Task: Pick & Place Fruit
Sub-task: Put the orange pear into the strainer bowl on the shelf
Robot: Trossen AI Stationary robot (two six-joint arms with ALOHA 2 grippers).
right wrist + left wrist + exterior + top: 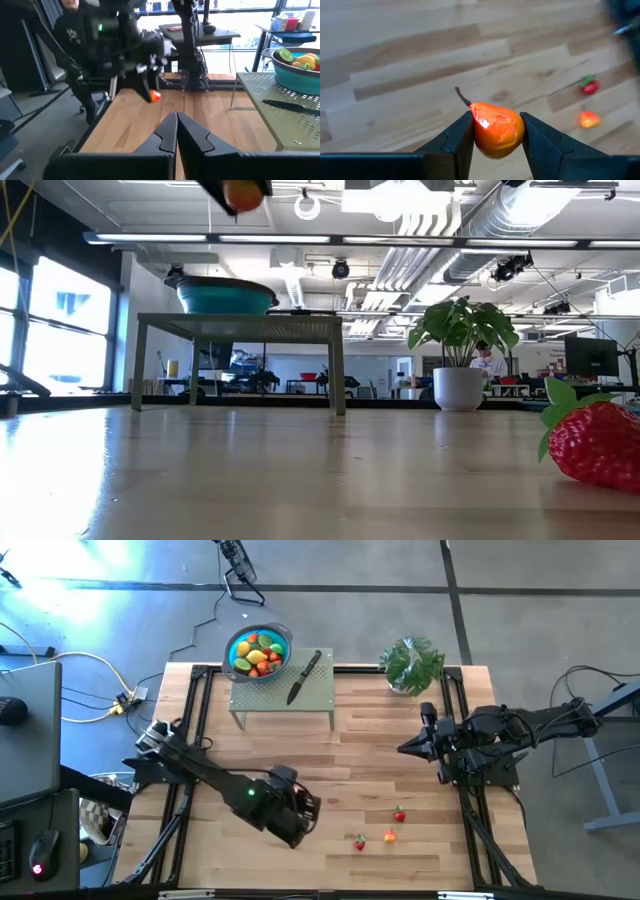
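My left gripper [497, 137] is shut on a small orange-red fruit [496, 129] with a thin brown stem and holds it high above the wooden table [400, 730]. From above, that gripper [305, 818] hides the fruit. In the low view the fruit [243, 193] shows at the top edge. Two red fruit pieces [399, 814] [359, 842] and an orange one [390, 836] lie on the table near the front right. The blue bowl [236, 640] holds several fruit and stands on a green stand [282, 695]. My right gripper [176, 127] waits shut at the right. My left gripper pinches the orange-red fruit by its two opposite sides [476, 131] between its two fingers [457, 140]. The fingers slant down from the table's left side. The fruit [154, 96] is lifted clear of the table, its stem [462, 96] pointing away from the gripper.
A black-handled knife [303, 677] lies on the green stand beside the bowl. A potted plant [411, 665] stands at the far right. A strawberry [595, 442] lies close to the low camera. A person [75, 30] stands beyond the table's front side.
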